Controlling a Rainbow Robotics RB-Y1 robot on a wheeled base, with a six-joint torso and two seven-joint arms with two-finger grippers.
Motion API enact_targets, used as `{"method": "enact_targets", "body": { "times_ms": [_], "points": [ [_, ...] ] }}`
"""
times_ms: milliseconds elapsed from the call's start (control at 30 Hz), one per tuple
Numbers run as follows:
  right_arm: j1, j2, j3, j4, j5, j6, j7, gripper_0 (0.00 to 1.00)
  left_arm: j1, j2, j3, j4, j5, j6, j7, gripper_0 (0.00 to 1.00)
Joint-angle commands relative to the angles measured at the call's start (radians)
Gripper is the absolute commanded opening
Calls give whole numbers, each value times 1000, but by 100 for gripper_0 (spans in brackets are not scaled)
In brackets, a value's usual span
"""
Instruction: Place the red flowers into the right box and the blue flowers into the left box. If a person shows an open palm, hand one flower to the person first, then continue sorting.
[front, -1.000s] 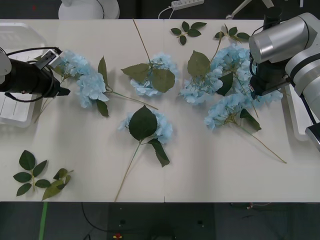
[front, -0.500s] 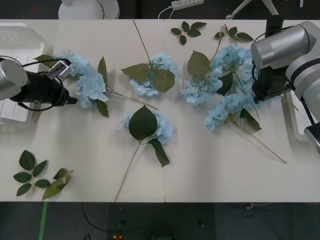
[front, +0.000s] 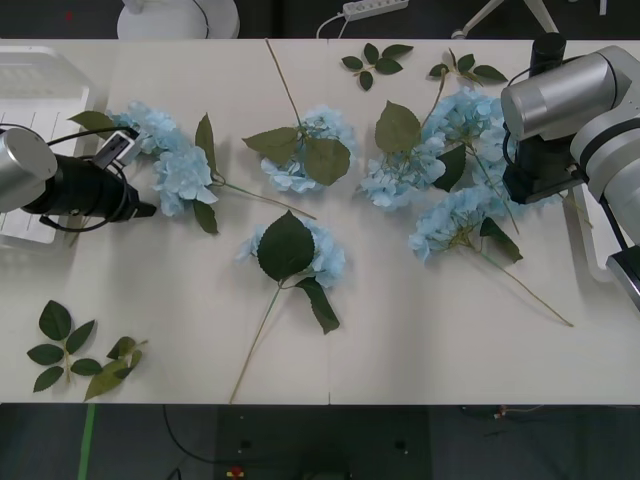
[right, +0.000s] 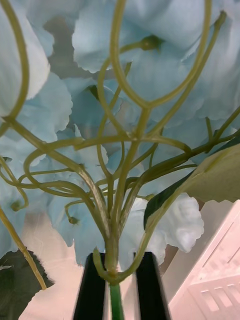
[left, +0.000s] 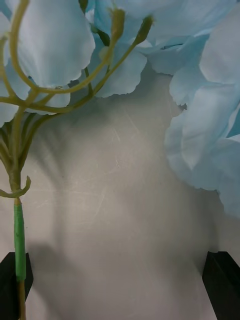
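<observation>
A: Front view. Blue flowers are scattered across the table, most from centre out toward 3 o'clock. The left box is at the 9 o'clock edge, the right box at the 3 o'clock edge behind the right arm. The left gripper sits low beside the far-left flower; the right gripper is over the right-hand cluster.

B: Axes?

A: The centre flower has its head toward 12 and its stalk running to about 7. The far-left flower lies across the table, its thin stalk trailing toward 4.

B: Right wrist view?

A: The black fingers are closing on a green stem just below where it forks; the head fans away from the jaws, so its long axis runs straight out of the grip. I judge the pick almost made. The next move calls for a lift and a carry across to the left box.

B: Left wrist view?

A: The fingers are spread wide at the corners, gripping nothing. A taped stem lies against one finger, not between them. I judge it mid-approach: it must centre on the stem before closing.
</observation>
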Motion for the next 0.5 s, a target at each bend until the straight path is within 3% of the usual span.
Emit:
{"method": "enact_targets", "body": {
  "times_ms": [33, 167, 233, 267, 333, 367, 400, 500],
  "points": [
    [-59, 19, -18, 1, -13, -9, -48, 0, 5, -49, -35, 10, 60, -9, 89, 100],
    [-71, -13, -18, -1, -66, -6, -37, 0, 11, -47, -59, 10, 103, -9, 94, 100],
    [-86, -41, -18, -2, -112, 2, -30, 0, 14, -47, -61, 10, 108, -9, 94, 83],
    [-91, -59, -18, -9, -137, 8, -25, 0, 14, -49, -59, 10, 108, -9, 94, 70],
    [-100, -116, -18, -52, -211, 48, 15, 0, 14, -47, -61, 10, 108, -9, 94, 22],
    [-100, -148, -18, -87, -243, 77, 47, 0, 14, -49, -61, 10, 108, -9, 94, 7],
    [-100, -164, -18, -107, -261, 93, 62, 0, 14, -49, -61, 11, 108, -9, 94, 0],
    [-98, -263, -21, -206, -395, 175, 141, 0, 14, -47, -61, 20, 108, -14, 94, 0]
  ]
}}
